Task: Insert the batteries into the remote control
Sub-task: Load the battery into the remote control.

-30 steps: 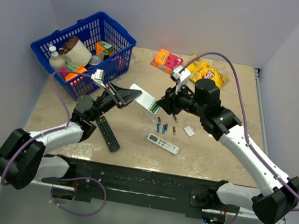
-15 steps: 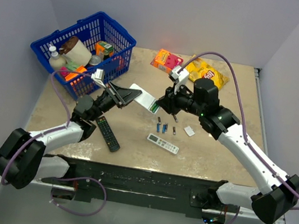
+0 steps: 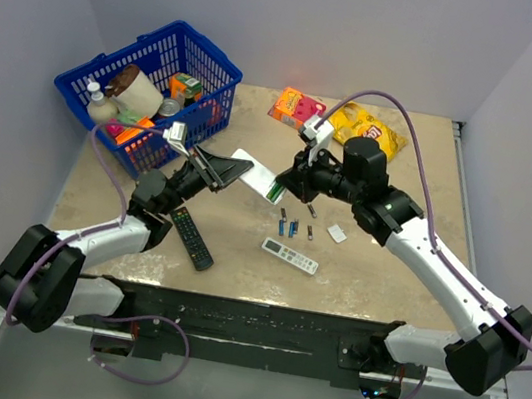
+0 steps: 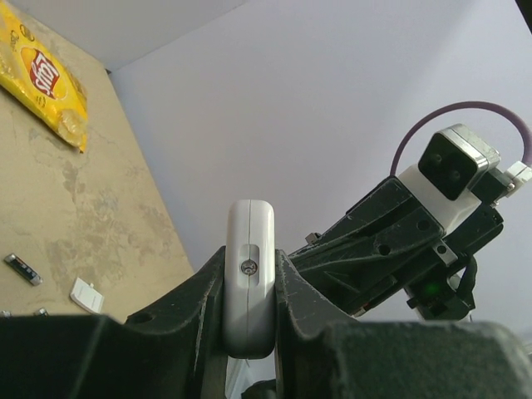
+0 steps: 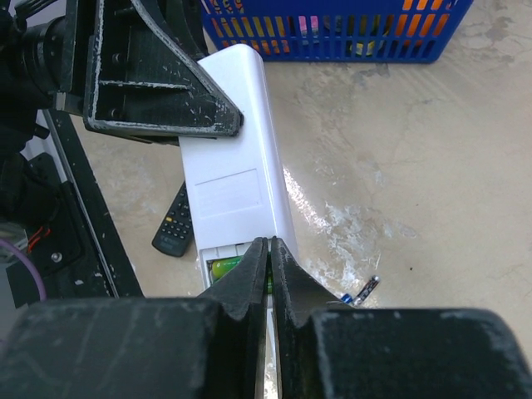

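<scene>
- Right gripper [image 5: 268, 249] is pinched flat, fingers pressed together, and I can't spot anything between them. The tips sit right at the open battery bay on the end of the remote control [image 5: 229, 158].
- On the other side, the left gripper [image 4: 249, 278] is clamped on the remote control. It holds it up off the table [image 3: 365, 276], plain white back up, bay end pointing right toward the other arm.
- There's a green cell [image 5: 223, 268] already lying in the bay. The rest of the batteries [image 3: 288, 227] are loose on the table, just to the near side of the held remote.
- My read is that we're mid-loading, with the closed tips acting as a pusher to seat that cell. I can't tell if they actually touch it.
- Next move probably needs a gentle press straight into the bay while the left side stays rigid. After that, open up and drop to the near side for another cell.
- Pose-wise, the left arm reaches diagonally from the near-left corner with its wrist raised. The right arm arcs in from the near-right corner, elbow high, wrist aimed left and down.
- The small white piece [image 3: 336, 234] right of the loose cells could be the bay cover, not sure.
</scene>
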Robot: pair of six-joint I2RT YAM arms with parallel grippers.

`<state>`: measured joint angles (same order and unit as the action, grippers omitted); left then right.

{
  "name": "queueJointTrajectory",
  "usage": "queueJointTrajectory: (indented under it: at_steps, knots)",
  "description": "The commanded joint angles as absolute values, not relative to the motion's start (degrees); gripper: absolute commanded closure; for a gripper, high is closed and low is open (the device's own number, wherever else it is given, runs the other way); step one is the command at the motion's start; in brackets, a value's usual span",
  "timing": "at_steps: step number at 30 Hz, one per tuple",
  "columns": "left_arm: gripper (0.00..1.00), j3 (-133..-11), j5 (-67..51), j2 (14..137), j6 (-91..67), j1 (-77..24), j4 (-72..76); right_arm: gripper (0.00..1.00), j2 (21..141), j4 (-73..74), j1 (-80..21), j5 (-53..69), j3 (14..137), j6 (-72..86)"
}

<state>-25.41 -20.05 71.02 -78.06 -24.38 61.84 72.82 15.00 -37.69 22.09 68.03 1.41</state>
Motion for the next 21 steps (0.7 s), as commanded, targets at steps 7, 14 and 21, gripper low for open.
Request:
queueJointTrajectory:
  at_steps: [7, 14, 21]
  knots:
    - [1.00, -29.9, -16.7, 70.7, -78.6, -24.5, 78.7, 0.96, 73.8, 15.7, -38.0, 25.9, 63.8, 4.0]
    - [1.00, -30.9, -15.5, 71.5, -79.7, -24.8, 82.9, 0.98, 74.0, 11.4, -38.1, 27.9, 60.4, 6.6]
    - [1.00, -29.9, -11.2, 71.1, -81.8, -24.8, 86.0, 1.00, 72.3, 7.8, -38.3, 24.9, 55.7, 8.5]
